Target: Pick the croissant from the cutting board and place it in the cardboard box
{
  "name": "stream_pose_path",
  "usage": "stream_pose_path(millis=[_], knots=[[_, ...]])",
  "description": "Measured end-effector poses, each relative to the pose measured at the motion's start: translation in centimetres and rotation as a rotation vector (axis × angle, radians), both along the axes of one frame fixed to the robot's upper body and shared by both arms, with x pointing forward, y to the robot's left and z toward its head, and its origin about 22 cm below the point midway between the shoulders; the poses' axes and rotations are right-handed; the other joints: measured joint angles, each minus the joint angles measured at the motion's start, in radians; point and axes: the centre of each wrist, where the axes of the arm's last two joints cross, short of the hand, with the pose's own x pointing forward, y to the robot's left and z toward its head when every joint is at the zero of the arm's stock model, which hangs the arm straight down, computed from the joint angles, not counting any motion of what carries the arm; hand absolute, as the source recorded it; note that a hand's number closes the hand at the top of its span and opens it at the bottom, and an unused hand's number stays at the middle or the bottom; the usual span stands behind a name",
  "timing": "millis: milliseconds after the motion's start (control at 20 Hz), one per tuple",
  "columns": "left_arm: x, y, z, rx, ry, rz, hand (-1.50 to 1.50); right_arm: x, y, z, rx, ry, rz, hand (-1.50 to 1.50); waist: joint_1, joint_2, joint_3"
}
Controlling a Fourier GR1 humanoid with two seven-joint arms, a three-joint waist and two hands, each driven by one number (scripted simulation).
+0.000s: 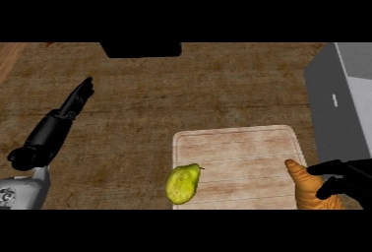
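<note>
From where I stand, the croissant [306, 189] lies at the right edge of the cutting board [240, 152], half over the rim. Its long axis runs near to far, and the pointed tip aims away from the robot and leans a little left. The right hand [349, 179] comes at it from the right, so the fingers [325, 169] cross that long axis instead of running along it. They are curled in against the pastry's right flank, one dark finger high near the tip and another lower down, pinching it. The croissant looks to be resting on the board, not lifted, though the lower end is cut off by the view's edge. The left hand [65, 114] is well apart, far across the counter [181, 93] at the left, with its fingers straight and pointing away, at rest. A yellow-green pear [181, 183] sits on the board's left edge, clear of the grip. I see no plain cardboard box. A grey block [341, 98] rises just beyond the right hand and a dark shape [141, 49] sits at the far edge, and I cannot tell which, if either, is the target. I judge that the lift belongs to the right hand, straight up first.
</note>
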Motion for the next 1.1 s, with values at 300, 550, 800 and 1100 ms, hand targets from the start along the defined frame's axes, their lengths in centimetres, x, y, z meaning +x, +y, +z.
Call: stream_pose_path(millis=[300,550,800,1100], knots=[[0.5,-1.0,0.0,-0.001,-0.005,-0.028,0.0,4.3,-7.6,3.3,0.102,0.034,-0.142,1.5,0.027,0.003,-0.001],[1.1,-1.6,-0.1,0.001,-0.003,-0.05,0.0,7.3,-13.6,5.2,0.0,0.069,-0.216,1.5,0.051,0.007,-0.002],[1.6,-2.2,0.3,0.001,-0.012,-0.081,0.0,8.7,-18.0,5.7,-0.151,0.244,-0.259,1.5,0.076,0.013,-0.002],[2.2,-2.7,0.8,-0.006,-0.008,-0.098,0.0,10.5,-21.5,4.6,-0.288,0.396,-0.258,1.5,0.098,0.017,-0.001]])
